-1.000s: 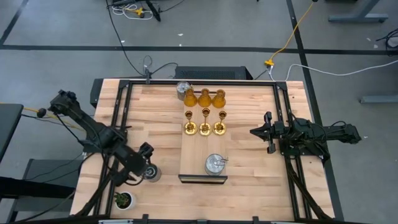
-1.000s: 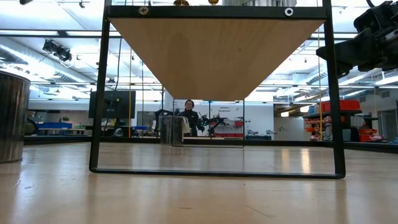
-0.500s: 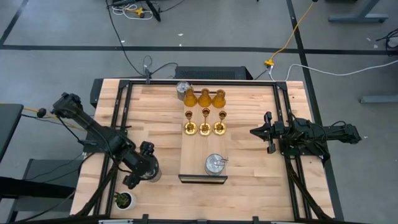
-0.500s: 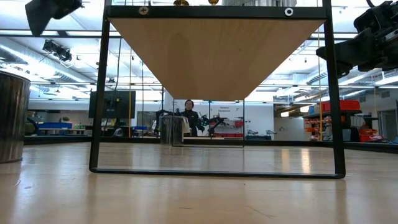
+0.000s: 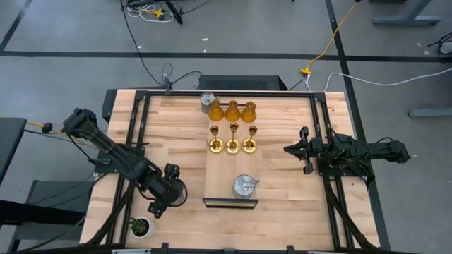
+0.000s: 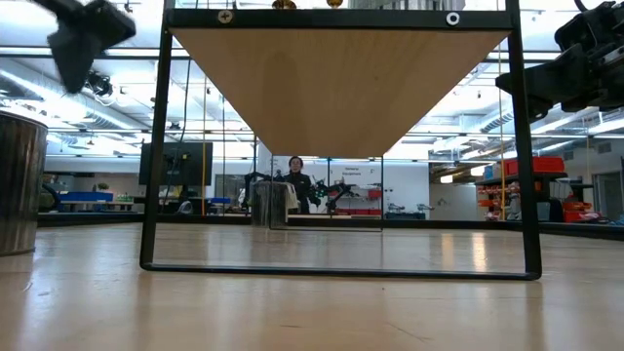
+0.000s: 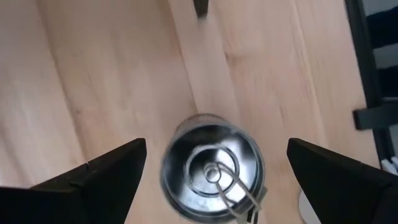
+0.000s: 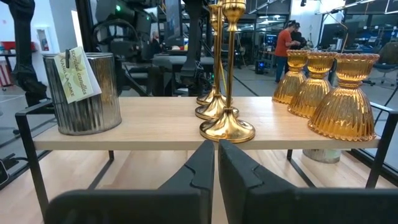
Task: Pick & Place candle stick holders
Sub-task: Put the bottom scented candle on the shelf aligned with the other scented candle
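left gripper in the high view hangs over a silver holder on the table near the front left, fingers spread wide around it, not closed on it. right gripper waits at the right edge, pressed together. on the raised shelf stand three gold holders, three amber holders, a silver one at the front and another at the back.

low view: the silver holder stands at the left edge.

left wrist view: silver holder sits between both spread fingers.

right wrist view: closed fingers face the shelf's gold and amber holders.
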Robot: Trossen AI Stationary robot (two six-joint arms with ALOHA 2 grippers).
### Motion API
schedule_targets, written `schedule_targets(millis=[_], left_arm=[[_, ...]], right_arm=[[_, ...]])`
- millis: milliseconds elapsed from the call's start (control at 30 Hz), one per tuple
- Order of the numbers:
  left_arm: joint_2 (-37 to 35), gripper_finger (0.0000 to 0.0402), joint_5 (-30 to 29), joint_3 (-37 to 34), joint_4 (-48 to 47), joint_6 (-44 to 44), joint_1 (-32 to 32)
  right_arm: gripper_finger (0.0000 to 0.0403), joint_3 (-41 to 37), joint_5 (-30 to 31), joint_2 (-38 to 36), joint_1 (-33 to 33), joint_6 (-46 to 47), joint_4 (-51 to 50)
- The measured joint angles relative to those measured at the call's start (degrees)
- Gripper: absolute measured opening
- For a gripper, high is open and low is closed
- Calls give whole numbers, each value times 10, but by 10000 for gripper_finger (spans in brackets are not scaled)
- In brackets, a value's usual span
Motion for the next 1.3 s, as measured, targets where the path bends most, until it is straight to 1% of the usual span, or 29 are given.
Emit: schedule_targets(millis=[67,400,767,1100,1300], left_arm=[[0,399,7,-14,6,-8,-2],[0,399,6,-56,28,-32,-2],[-1,399,8,-64,34,-27,-2],[0,399,26,-64,37,-25,-2],[0,399,26,-64,38,-9,-2]], right_arm=[[27,0,0,0,0,0,0],[27,0,0,0,0,0,0],[27,0,0,0,0,0,0],[27,0,0,0,0,0,0],[27,0,0,0,0,0,0]])
